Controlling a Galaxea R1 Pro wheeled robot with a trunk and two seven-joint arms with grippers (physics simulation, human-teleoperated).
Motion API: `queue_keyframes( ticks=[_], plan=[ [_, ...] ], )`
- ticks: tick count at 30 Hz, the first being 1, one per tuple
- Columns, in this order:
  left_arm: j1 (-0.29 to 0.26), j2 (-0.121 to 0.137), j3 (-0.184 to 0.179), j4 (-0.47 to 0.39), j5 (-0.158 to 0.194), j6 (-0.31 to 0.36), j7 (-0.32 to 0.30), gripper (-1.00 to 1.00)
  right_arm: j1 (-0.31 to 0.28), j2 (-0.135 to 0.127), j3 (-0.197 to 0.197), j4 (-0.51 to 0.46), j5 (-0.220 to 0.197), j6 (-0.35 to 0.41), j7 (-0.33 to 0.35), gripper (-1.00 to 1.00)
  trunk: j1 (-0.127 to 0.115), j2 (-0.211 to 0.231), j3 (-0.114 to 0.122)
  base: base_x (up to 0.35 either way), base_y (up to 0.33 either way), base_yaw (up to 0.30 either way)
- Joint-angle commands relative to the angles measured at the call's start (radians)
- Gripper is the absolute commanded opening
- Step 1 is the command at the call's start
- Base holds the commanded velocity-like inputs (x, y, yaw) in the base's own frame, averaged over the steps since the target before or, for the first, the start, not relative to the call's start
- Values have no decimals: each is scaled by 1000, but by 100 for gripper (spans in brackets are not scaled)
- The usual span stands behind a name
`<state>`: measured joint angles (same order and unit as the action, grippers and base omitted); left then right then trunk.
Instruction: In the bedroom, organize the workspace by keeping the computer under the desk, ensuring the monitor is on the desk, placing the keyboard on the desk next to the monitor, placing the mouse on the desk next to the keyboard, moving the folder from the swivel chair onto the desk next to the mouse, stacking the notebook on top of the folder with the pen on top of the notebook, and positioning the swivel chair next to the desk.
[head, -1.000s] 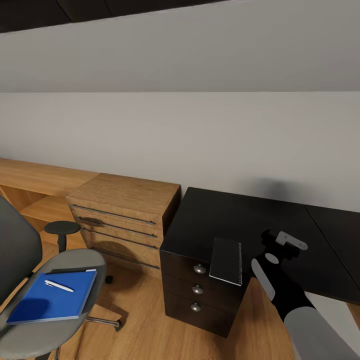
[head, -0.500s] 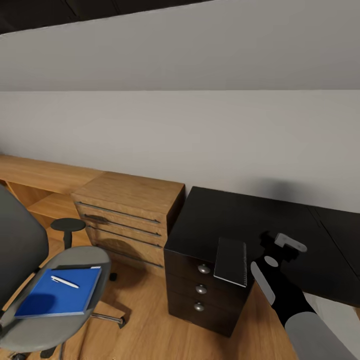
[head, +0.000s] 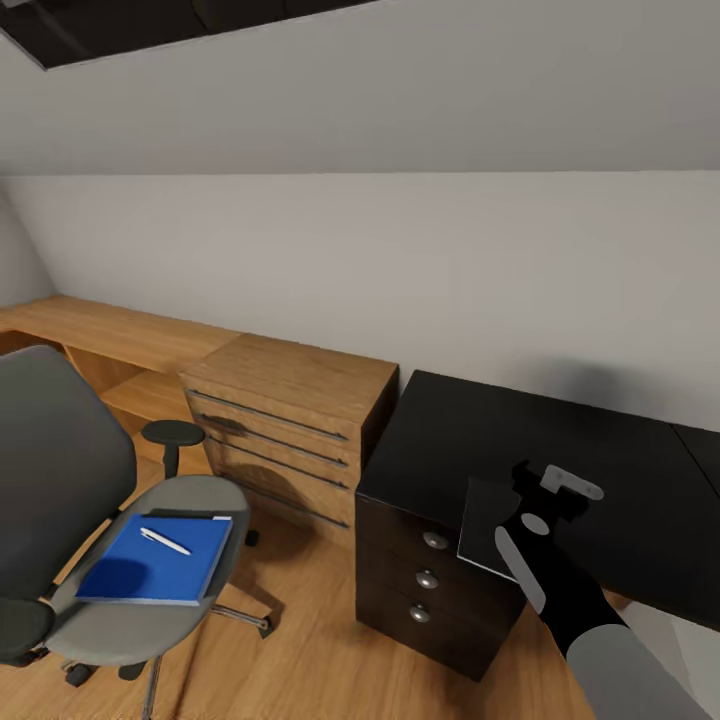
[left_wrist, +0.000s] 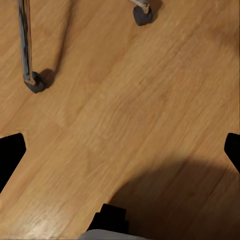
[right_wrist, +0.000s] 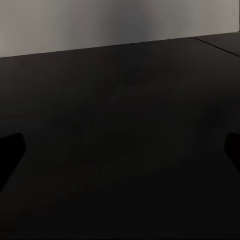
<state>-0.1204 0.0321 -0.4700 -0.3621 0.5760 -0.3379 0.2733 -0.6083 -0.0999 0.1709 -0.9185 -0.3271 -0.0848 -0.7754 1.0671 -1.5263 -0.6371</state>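
Observation:
The grey swivel chair stands at the left of the head view. On its seat lies the blue folder with a white pen on top. The dark notebook lies on the front edge of the black top above the drawer unit. My right gripper hangs just beside and over the notebook's right edge. Its fingers are spread wide over the desk's black top, so it is open. My left gripper is open above the wood floor.
A light-wood chest of drawers and a low wooden shelf line the grey wall left of the drawer unit. The desk runs off to the right. Chair castors sit on the wood floor.
The head view has swung left, shifting everything rightward in the picture. My right gripper has come closer to the notebook and now overlaps its right edge.

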Motion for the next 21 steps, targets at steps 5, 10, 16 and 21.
queue_keyframes(
  ticks=[5,10,16,21],
  plan=[
    [-1,-2,-12,47,4,-2,7,100,0,-1,8,1,-12,-9,-4,100,0,0,-7,0,0,199],
    [-1,-5,-13,56,3,-1,7,100,3,0,29,4,-13,-9,-4,100,0,0,-12,0,0,199],
    [-1,-5,-12,58,2,-3,8,100,4,40,45,9,-9,-9,-5,100,0,0,-19,0,0,199],
    [-1,-5,-12,58,2,-4,11,100,4,52,48,13,-8,-9,-5,100,0,0,-25,0,0,199]
  ],
)
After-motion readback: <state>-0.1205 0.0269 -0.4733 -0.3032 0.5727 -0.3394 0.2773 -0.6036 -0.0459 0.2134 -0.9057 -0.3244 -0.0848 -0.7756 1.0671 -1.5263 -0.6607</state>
